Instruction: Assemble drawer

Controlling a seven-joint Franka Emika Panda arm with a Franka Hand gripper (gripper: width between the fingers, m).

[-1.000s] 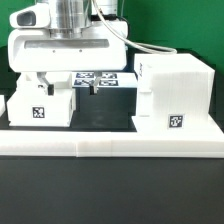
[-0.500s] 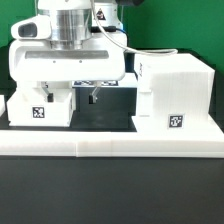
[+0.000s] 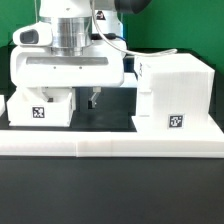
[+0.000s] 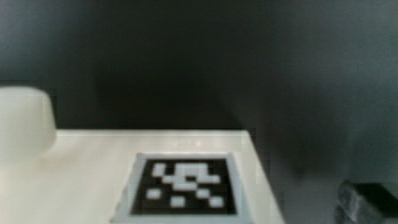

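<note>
I judge this is the start of a pick-up step. The drawer is in loose parts, and I hang low over one of them. My gripper (image 3: 68, 98) holds nothing. One dark fingertip (image 3: 93, 100) shows well out from the middle of my hand, so I think the jaws stand wide apart. The other fingertip shows too.

The small white plastic open-top tray box (image 3: 40, 110) sits right under me on the black table (image 3: 110, 190). The big white plastic cube-shaped housing (image 3: 175, 90) stands at 3 o'clock from me in the exterior view. There is a dark gap between the two parts, so the tray box is not in the housing yet.

My wrist view shows a black-and-white square marker (image 4: 183, 185) on a flat white top close below me.

For the next move, I judge I must go down, put one jaw on each side of a tray wall, and close softly. After that the tray box has to go over to the housing.

The long low white border bar (image 3: 110, 147) runs along at 6 o'clock, right by the fronts of both parts. There is no room to slide that way. My fingertip hangs in the gap, near the tray box's 3 o'clock wall, and the housing's wall is not far beyond it. The open room is that gap and the air above the parts.
</note>
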